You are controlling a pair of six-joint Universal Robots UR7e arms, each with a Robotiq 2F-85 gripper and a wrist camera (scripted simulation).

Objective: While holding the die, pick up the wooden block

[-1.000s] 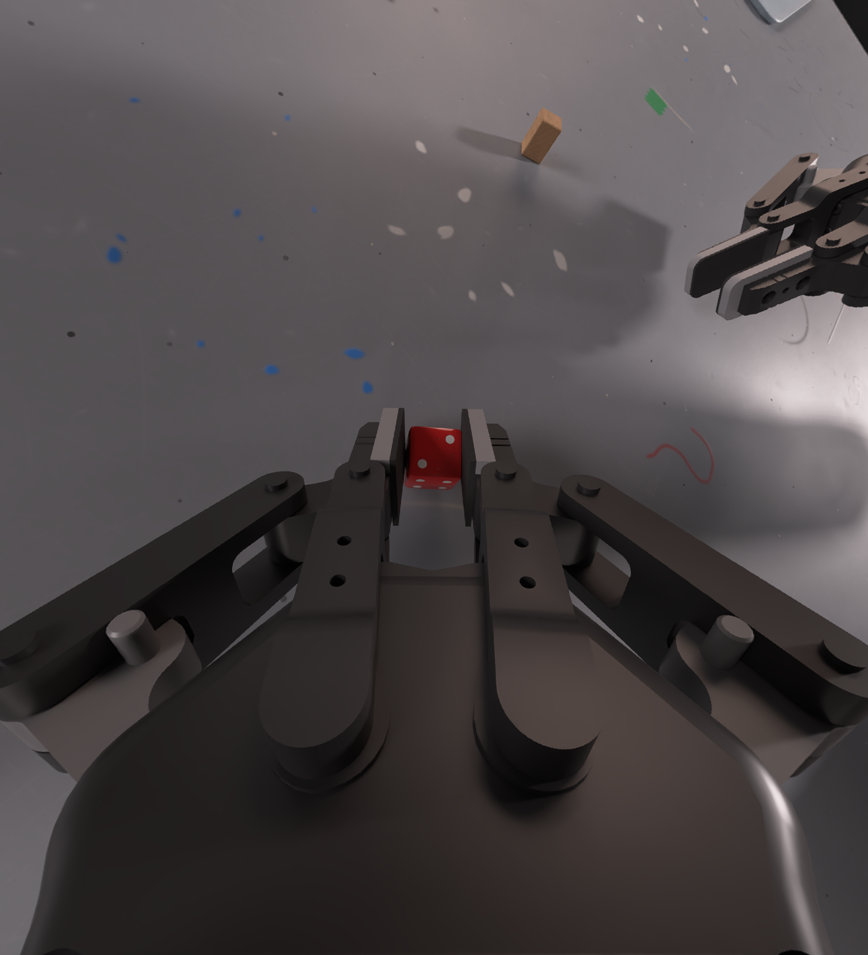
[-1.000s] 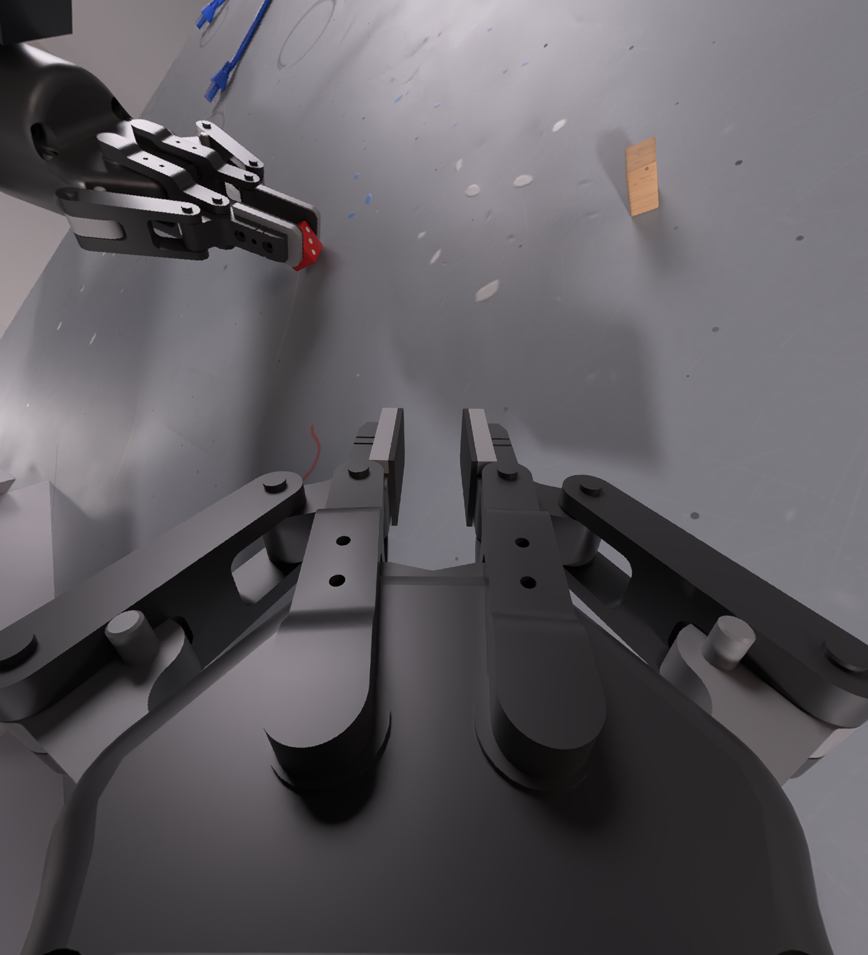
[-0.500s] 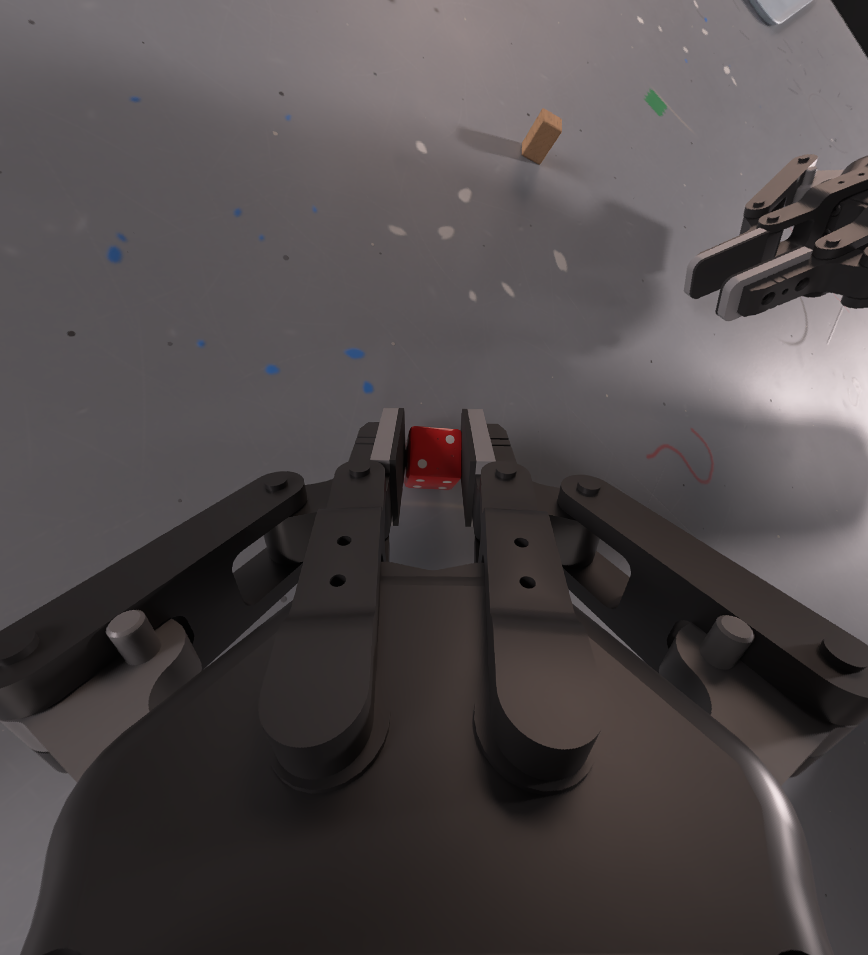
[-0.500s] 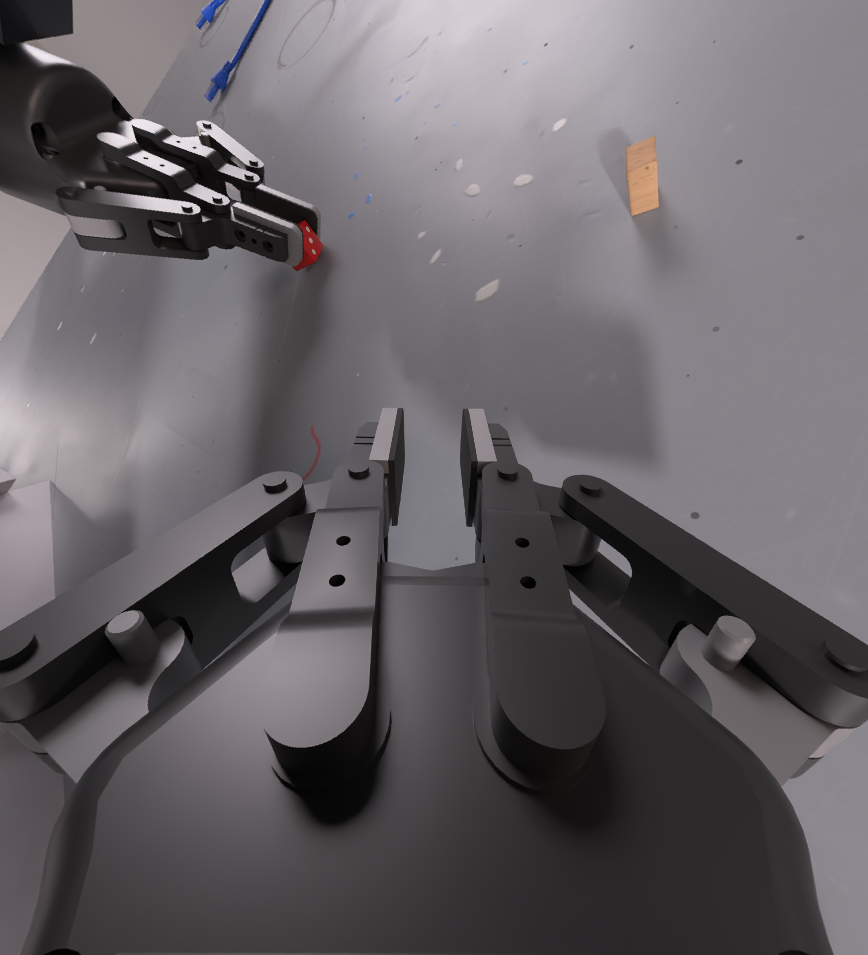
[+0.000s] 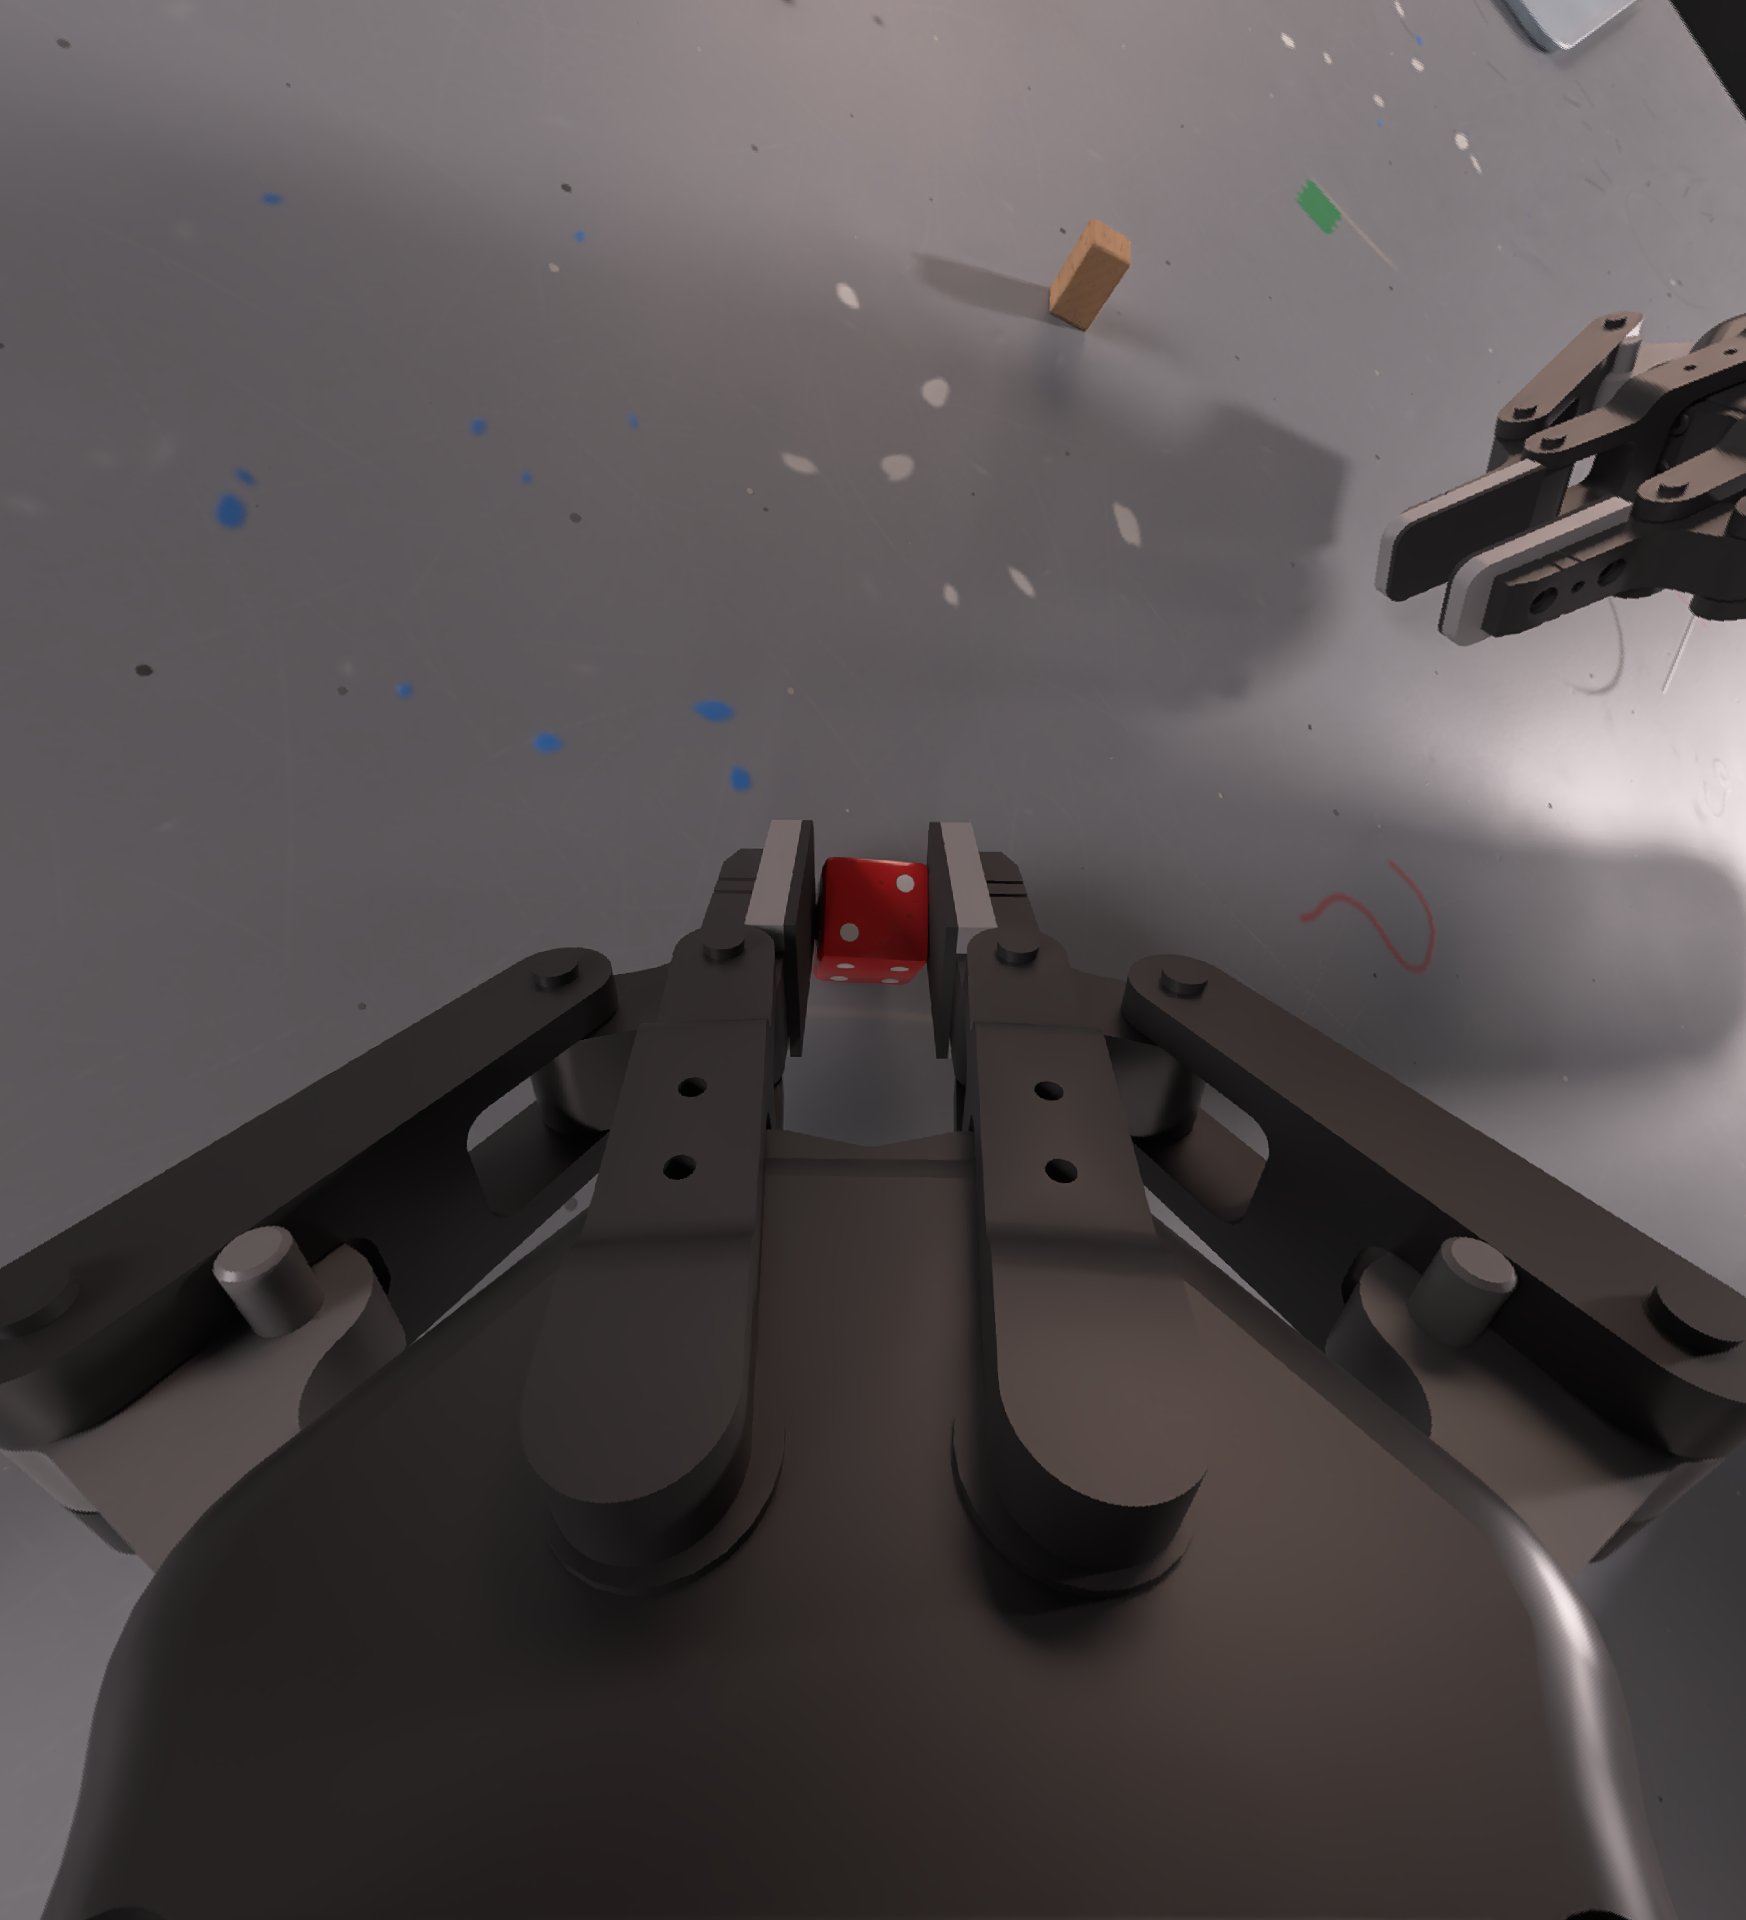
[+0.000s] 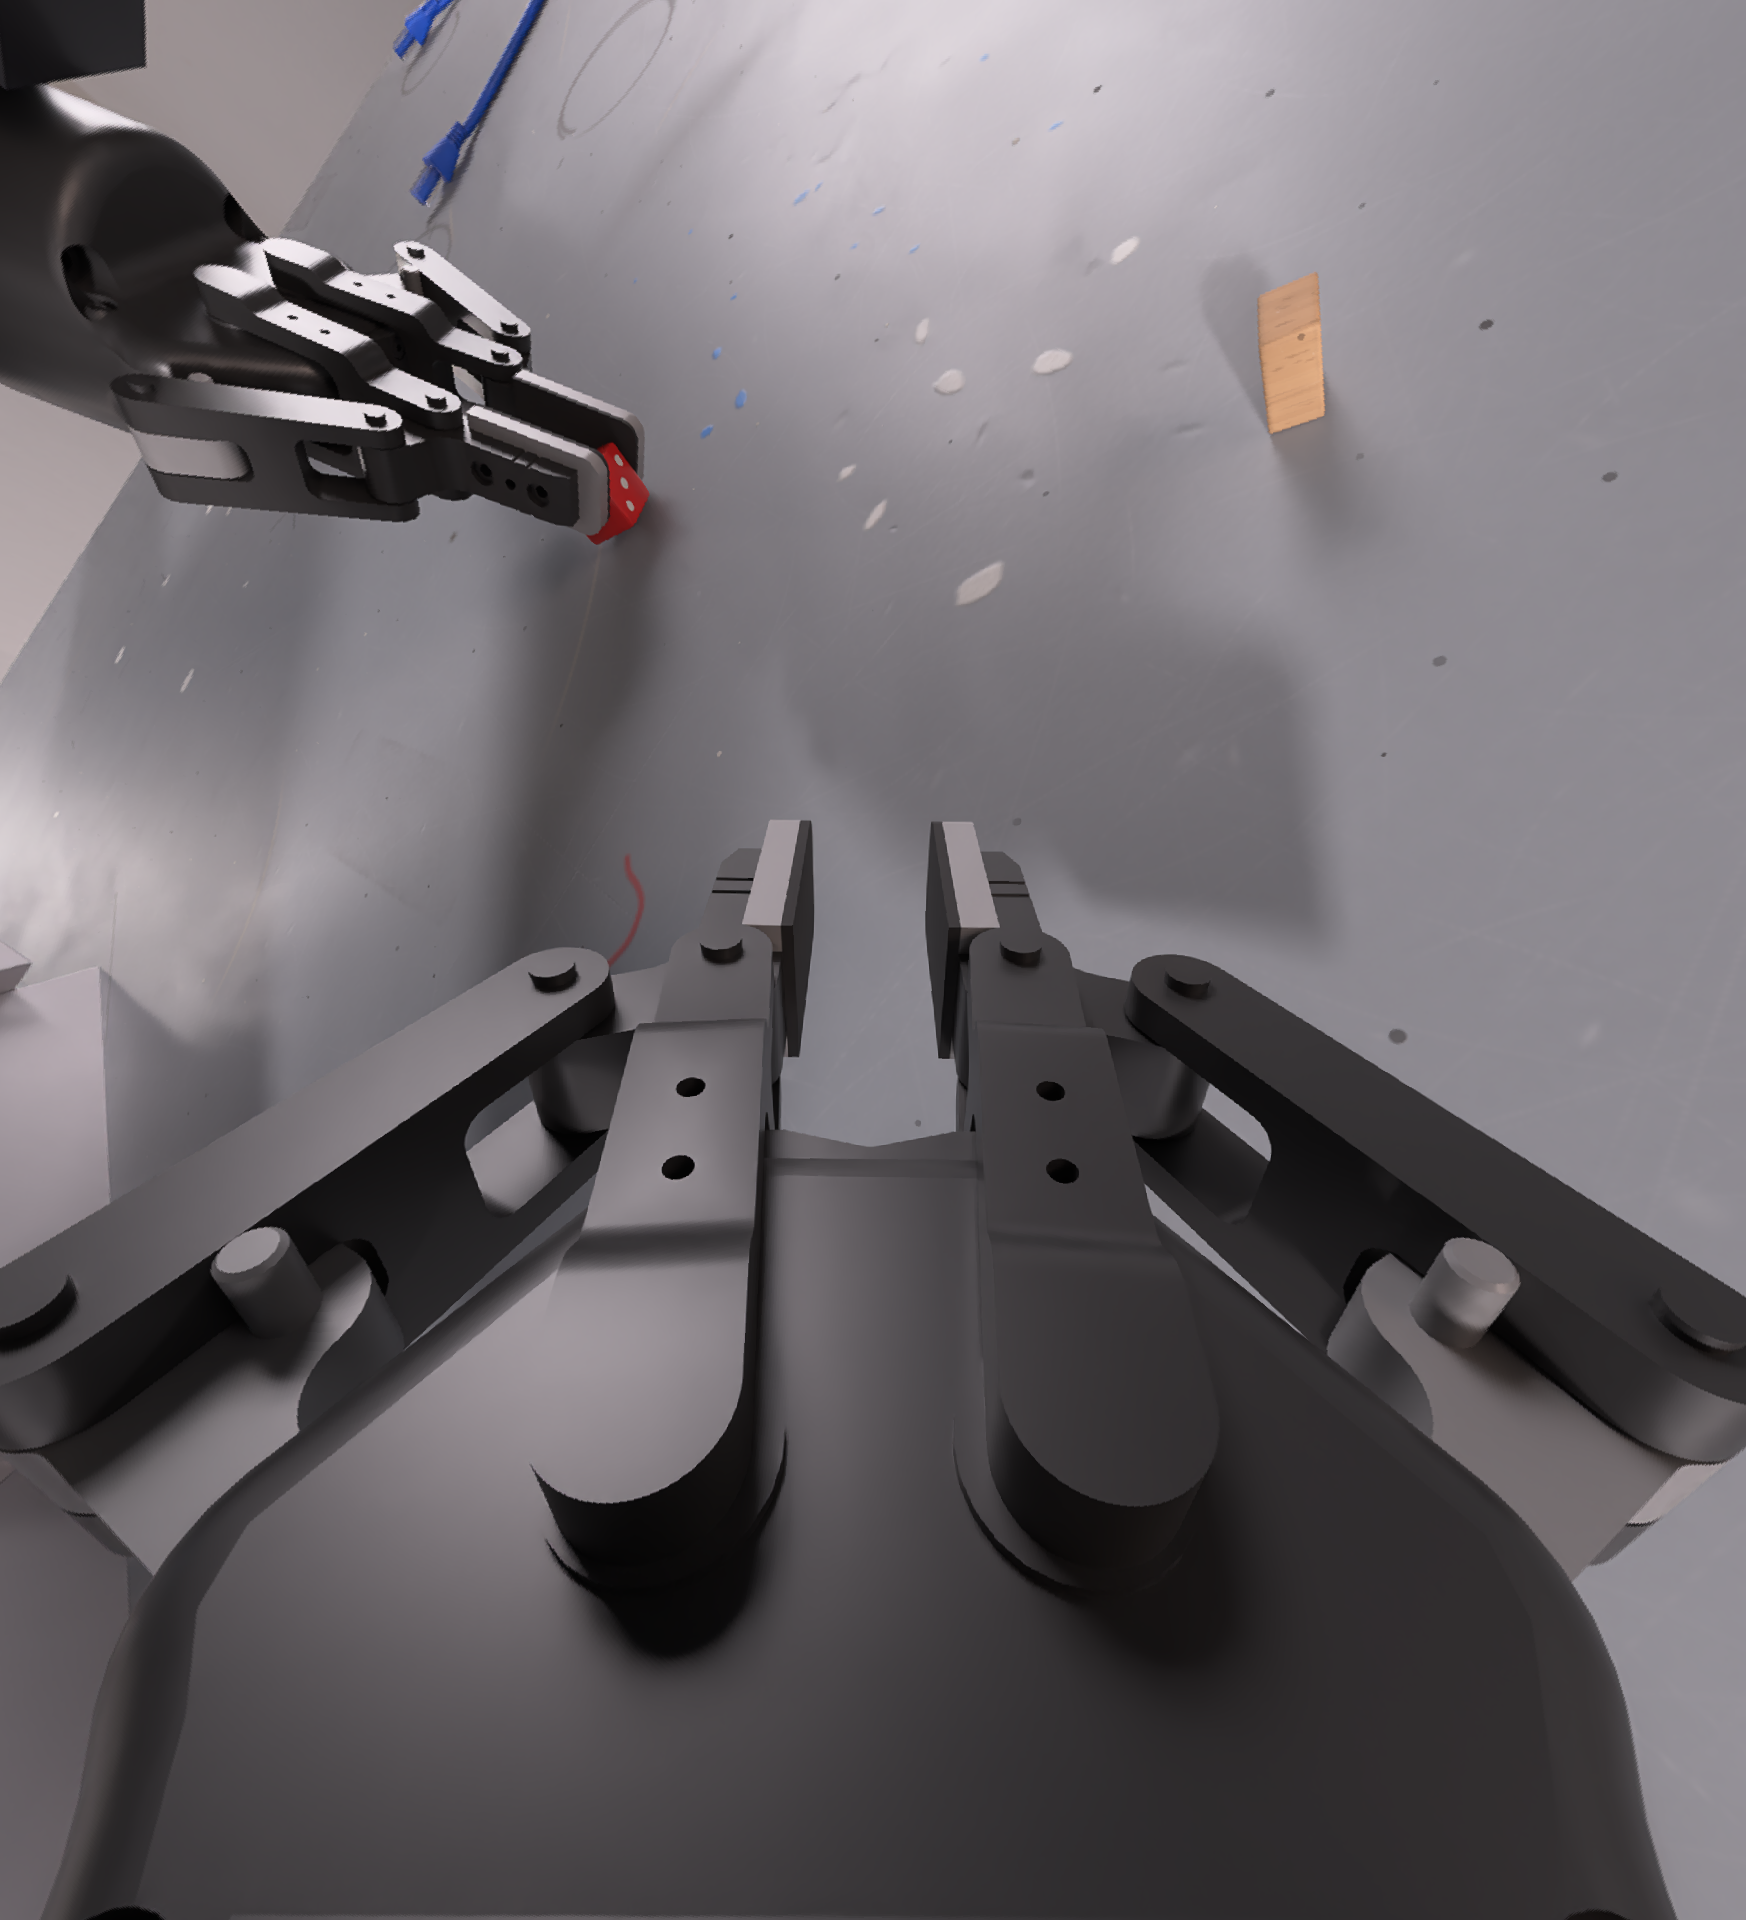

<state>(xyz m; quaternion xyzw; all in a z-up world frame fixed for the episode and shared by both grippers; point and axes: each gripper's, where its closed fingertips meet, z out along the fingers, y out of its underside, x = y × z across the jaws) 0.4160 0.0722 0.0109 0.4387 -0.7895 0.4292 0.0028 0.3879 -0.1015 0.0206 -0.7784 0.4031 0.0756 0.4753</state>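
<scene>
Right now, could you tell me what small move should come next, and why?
Probably advance the right gripper toward the block: its jaws hold nothing with a narrow gap, the block stands untouched far ahead, and the left gripper already clamps the die.

The grey, somewhat shiny worktop (image 5: 433, 312) is speckled with blue and pale paint flecks and crossed by soft shadows. A small rectangular block of light wood (image 5: 1089, 273) stands on it, well apart from everything else. A thin red squiggle of thread (image 5: 1378, 920) lies flat on the surface, and a small green flag on a thin stick (image 5: 1324, 208) lies near the far edge. A blue cable (image 6: 479, 99) runs across the far corner.
</scene>
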